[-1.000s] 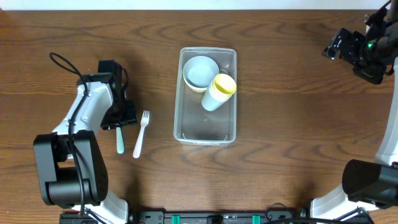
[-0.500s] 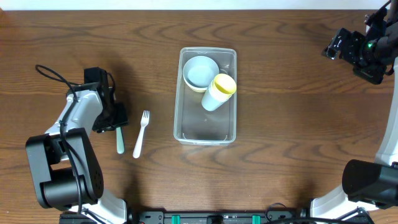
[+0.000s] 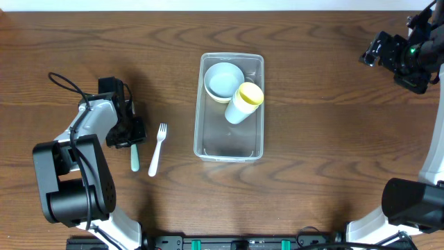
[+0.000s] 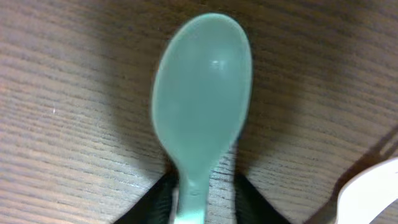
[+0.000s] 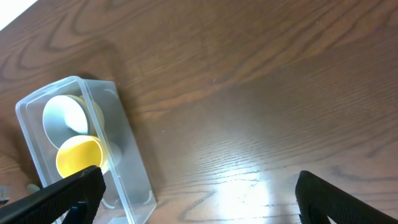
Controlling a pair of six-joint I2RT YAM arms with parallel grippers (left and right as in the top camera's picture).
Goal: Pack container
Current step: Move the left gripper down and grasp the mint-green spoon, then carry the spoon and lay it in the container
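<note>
Container (image 3: 229, 144) stands mouth-up at the middle of the table (image 3: 333, 139), its long axis running far to near. It holds a pale bowl (image 3: 224, 80) and a tipped yellow-lined cup (image 3: 243, 103). Well to its left, the left hand (image 3: 132, 133) narrowly straddles a green spoon (image 4: 202, 93) by the handle; I cannot tell whether it grips. A white fork (image 3: 157, 149) lies between spoon and container. The right hand (image 3: 378, 50), far right, gapes wide and empty.
</note>
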